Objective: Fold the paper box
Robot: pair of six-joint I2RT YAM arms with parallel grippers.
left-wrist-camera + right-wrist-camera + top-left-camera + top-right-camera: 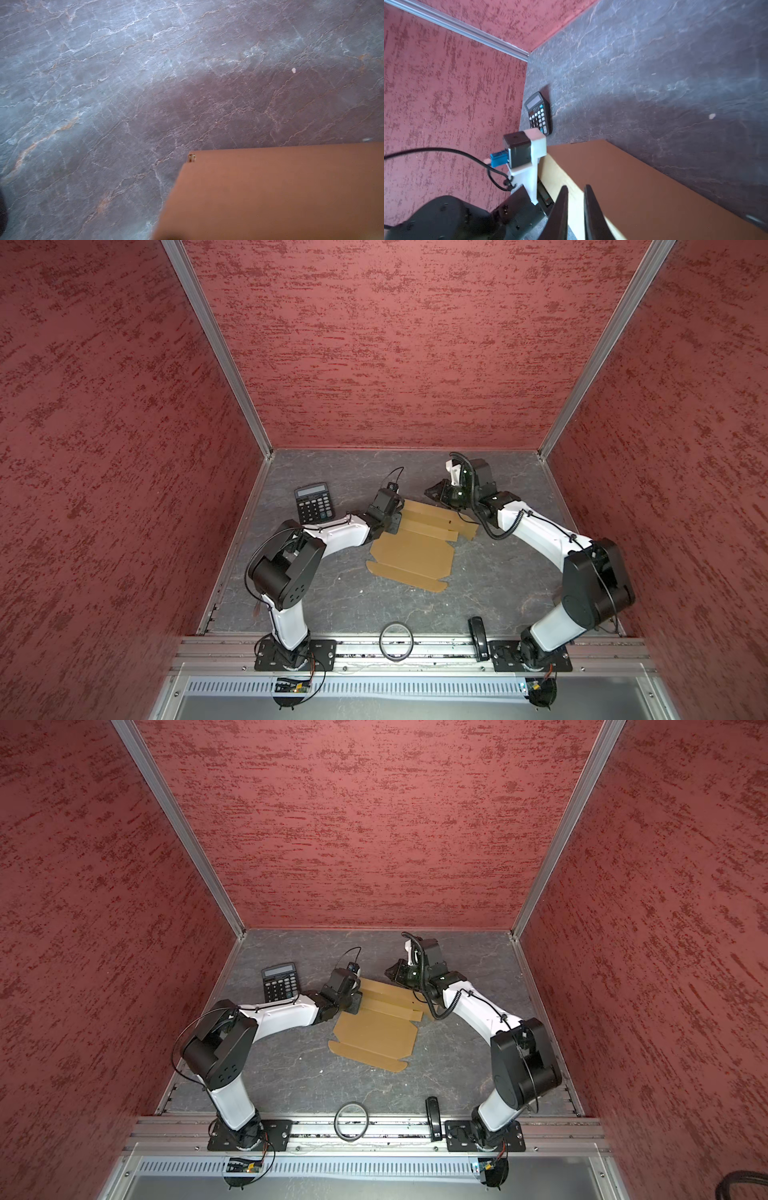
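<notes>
Robot lab enclosure, red textured walls [395, 344], aluminium corner posts [216, 348], two arms [340, 533] bolted to a base rail [440, 651]

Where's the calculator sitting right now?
In both top views the calculator lies at the far left of the table, just left of the paper box.

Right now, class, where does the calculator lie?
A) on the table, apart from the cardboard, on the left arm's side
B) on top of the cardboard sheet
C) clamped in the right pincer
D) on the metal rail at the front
A: in both top views the calculator lies flat on the table, apart from the paper box, just beyond the left arm.
</notes>
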